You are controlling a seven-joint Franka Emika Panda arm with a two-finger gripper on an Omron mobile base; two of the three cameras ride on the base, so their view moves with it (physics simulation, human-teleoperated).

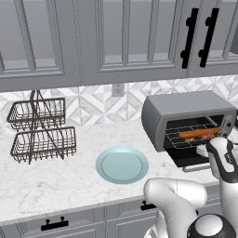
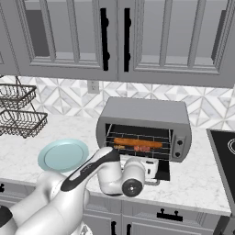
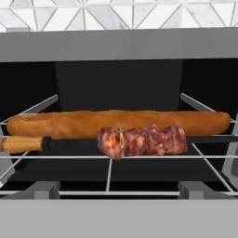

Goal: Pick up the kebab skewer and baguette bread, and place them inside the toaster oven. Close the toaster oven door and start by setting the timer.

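The grey toaster oven stands open at the back of the counter. Its door lies folded down in front. On the wire rack inside, the baguette bread lies crosswise. The kebab skewer rests just in front of it, touching it, with reddish meat chunks at the middle. My gripper hovers low over the lowered door, facing the cavity, open with nothing in it.
A pale blue plate sits on the marble counter left of the oven. A two-tier wire basket stands at the far left. A dark cooktop lies to the right. The oven's control strip is on its right side.
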